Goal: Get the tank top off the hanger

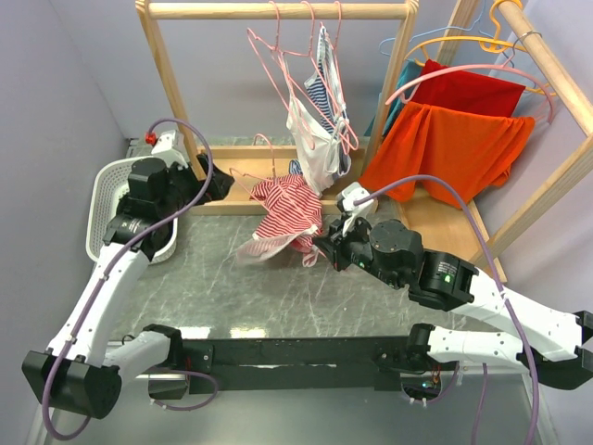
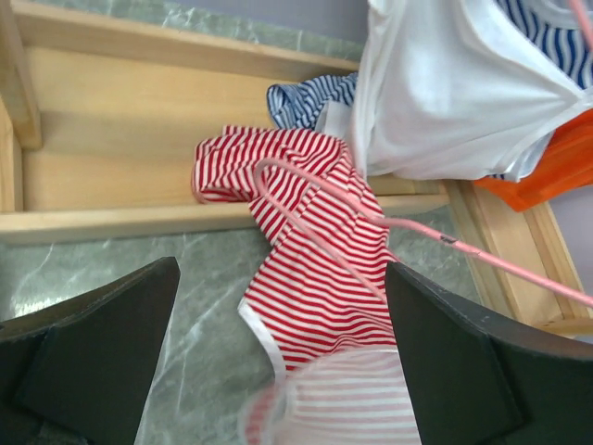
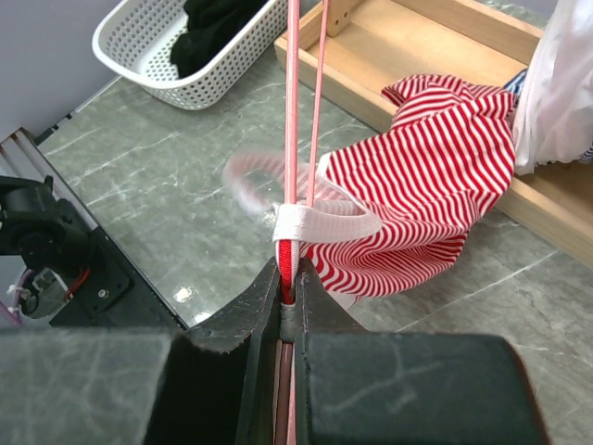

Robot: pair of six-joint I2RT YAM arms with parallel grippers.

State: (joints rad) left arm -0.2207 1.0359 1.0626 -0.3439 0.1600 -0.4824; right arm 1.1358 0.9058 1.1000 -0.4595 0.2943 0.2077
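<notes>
The red-and-white striped tank top [image 1: 283, 215] hangs bunched above the table in front of the wooden rack's base, still threaded on a pink hanger [image 3: 292, 111]. My right gripper [image 1: 324, 248] is shut on the hanger's end [image 3: 289, 287], with a white strap [image 3: 324, 222] looped over the wire just beyond the jaws. My left gripper [image 1: 220, 185] is open and empty, hovering to the left of the tank top [image 2: 315, 250]. Its fingers [image 2: 93, 343] stand wide apart without touching the fabric. The hanger [image 2: 417, 227] crosses the cloth.
A white basket [image 1: 120, 209] with dark clothes sits at the left. The wooden rack [image 1: 278, 11] holds white and blue-striped garments [image 1: 315, 139] on pink hangers. Its base board [image 1: 222, 206] lies behind the tank top. Orange and red garments [image 1: 463, 139] hang on a second rack at the right.
</notes>
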